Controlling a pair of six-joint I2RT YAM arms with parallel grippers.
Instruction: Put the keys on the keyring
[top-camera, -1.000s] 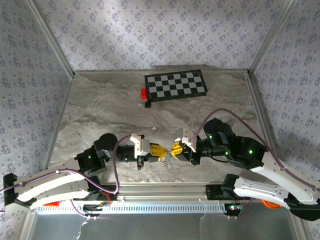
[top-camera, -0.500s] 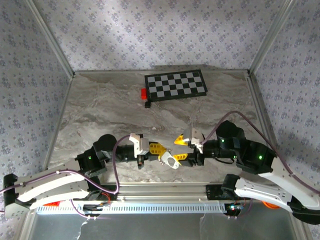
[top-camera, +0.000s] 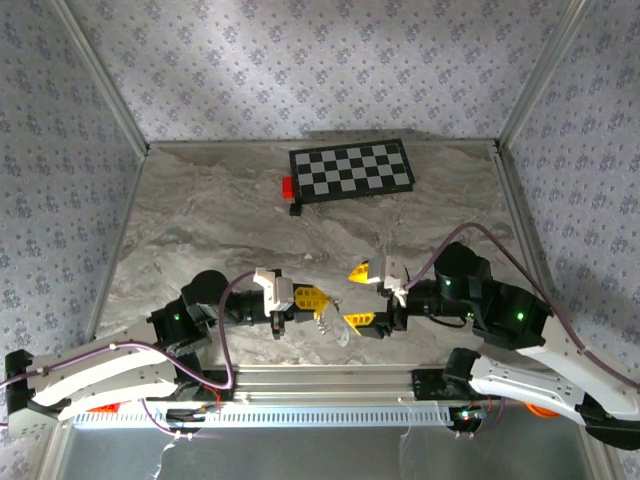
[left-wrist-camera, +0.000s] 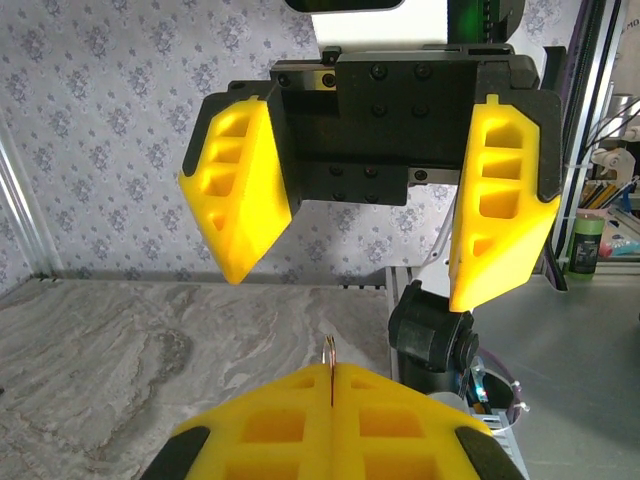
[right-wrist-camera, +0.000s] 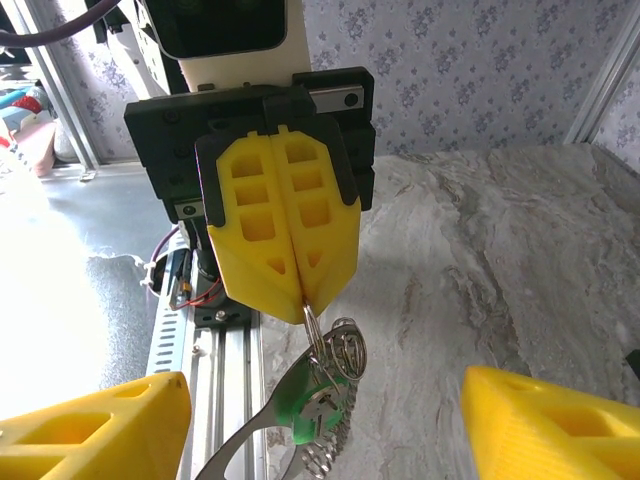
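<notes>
My left gripper (top-camera: 324, 303) is shut on the keyring (right-wrist-camera: 312, 325), whose thin loop sticks out between its yellow pads (right-wrist-camera: 285, 215) and shows edge-on in the left wrist view (left-wrist-camera: 330, 352). From the ring hang a green tag (right-wrist-camera: 322, 405), a short chain, smaller rings and a silvery key (right-wrist-camera: 240, 440), all dangling above the marble near the table's front edge (top-camera: 336, 322). My right gripper (top-camera: 359, 297) faces the left one with its fingers (left-wrist-camera: 240, 190) spread wide. Nothing is between them, and it stands a short way right of the bunch.
A checkerboard (top-camera: 352, 170) lies at the back of the marble table, with a small red block (top-camera: 287, 186) and a black block (top-camera: 295, 209) at its left end. An aluminium rail (top-camera: 330, 385) runs along the near edge under both arms.
The right gripper has opened. The bunch of keys now hangs from the left gripper alone.
</notes>
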